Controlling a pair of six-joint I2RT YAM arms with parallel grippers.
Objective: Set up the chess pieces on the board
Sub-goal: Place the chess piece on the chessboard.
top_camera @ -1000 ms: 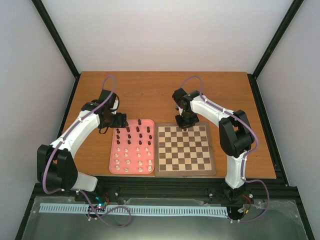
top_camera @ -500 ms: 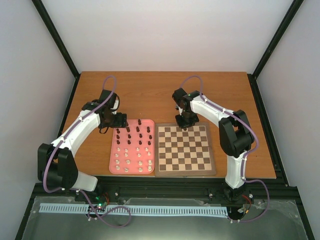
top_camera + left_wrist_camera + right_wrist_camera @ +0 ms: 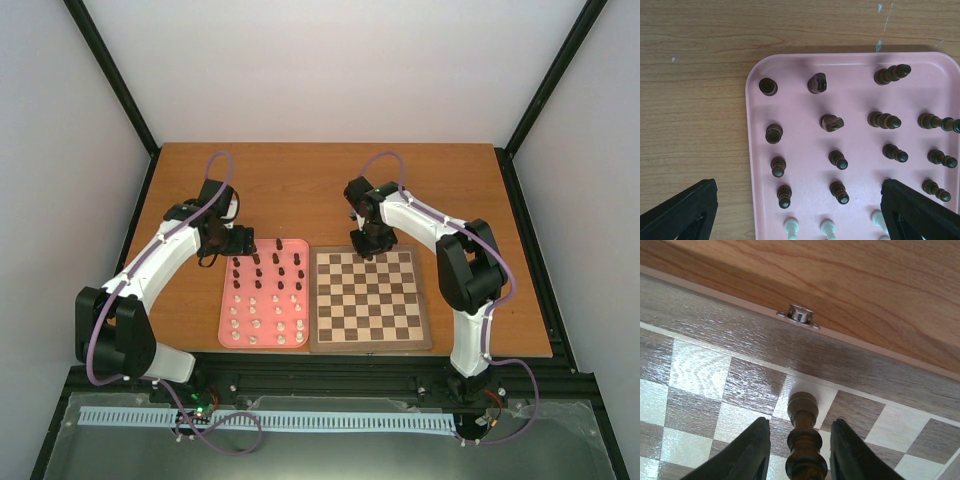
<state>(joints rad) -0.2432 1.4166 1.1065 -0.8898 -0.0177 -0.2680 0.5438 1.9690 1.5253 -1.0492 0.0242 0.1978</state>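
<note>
Standing upright inside the right gripper [image 3: 800, 422], the dark piece [image 3: 803, 445] is on a light square in the top row of the board [image 3: 370, 300], slim gaps either side so I can't tell if it's gripped; the left gripper [image 3: 797, 187], spread wide, hangs over the tray [image 3: 754, 150].

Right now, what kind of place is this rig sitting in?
Most likely a lab robot test cell: white walls in a black frame, left arm and right arm mounted at a wooden table, with a chessboard and a pink tray of pieces.
</note>
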